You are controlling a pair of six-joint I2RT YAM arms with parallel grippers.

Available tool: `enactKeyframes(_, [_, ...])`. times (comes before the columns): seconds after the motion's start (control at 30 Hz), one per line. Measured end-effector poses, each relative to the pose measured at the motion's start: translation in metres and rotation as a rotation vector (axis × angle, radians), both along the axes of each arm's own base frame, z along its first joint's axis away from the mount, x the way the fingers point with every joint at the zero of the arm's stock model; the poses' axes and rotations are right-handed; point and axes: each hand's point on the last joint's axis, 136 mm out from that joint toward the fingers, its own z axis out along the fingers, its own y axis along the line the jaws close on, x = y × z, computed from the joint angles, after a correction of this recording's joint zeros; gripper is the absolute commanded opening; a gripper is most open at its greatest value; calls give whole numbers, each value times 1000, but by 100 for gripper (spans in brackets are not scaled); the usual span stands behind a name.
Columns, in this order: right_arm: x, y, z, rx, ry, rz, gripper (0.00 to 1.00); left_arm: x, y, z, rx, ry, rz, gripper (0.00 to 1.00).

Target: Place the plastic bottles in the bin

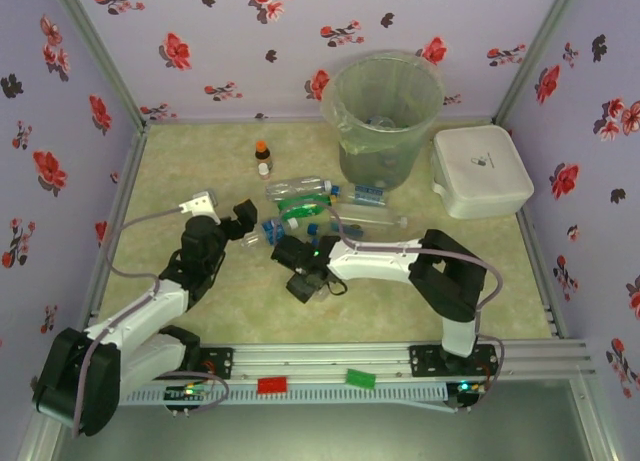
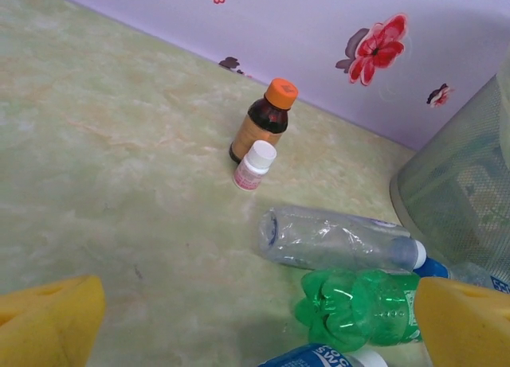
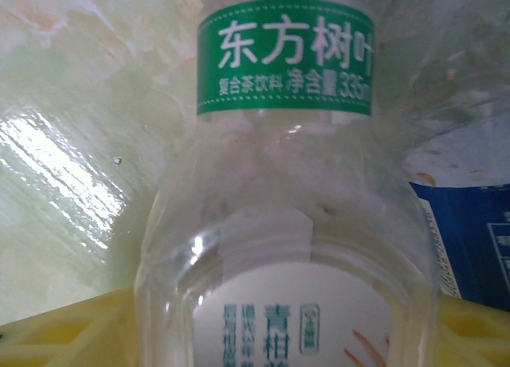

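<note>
A clear bottle (image 3: pixel 287 247) with a green band (white characters on it) is framed by the right pincer's (image 3: pixel 279 339) yellow fingers (image 3: pixel 64 335) on the counter (image 3: pixel 72 104); a firm grip cannot be confirmed. The left pincer (image 2: pixel 255 327) is spread wide.

Clear and green plastic bottles (image 1: pixel 300 203) lying clustered on their sides, bag-lined bin (image 1: pixel 380 156) upright beyond

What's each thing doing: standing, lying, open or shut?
Grey-green translucent round bin: upright, open.
White square plastic box: lid shut.
Brown orange-capped bottle: standing, capped.
Small white-capped bottle: standing.
Clear plastic bottle: lying down.
Green plastic bottle: lying down.
Left fingers: open.
Right fingers: either side of green-labelled clear bottle.
</note>
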Motion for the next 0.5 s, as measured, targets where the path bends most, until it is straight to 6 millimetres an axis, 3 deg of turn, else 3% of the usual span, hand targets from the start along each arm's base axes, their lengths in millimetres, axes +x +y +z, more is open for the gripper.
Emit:
enactKeyframes(0.1, [0,-1,-2,-15,-16,3,66,-1,3,1,-3,-5,6,100])
enactKeyframes(0.33, [3,0,-1,-14,-33,6,43,-2,7,5,-10,-16,18,100])
enactKeyframes(0.5, [3,7,6,30,-42,11,39,-2,9,3,-13,-13,25,100])
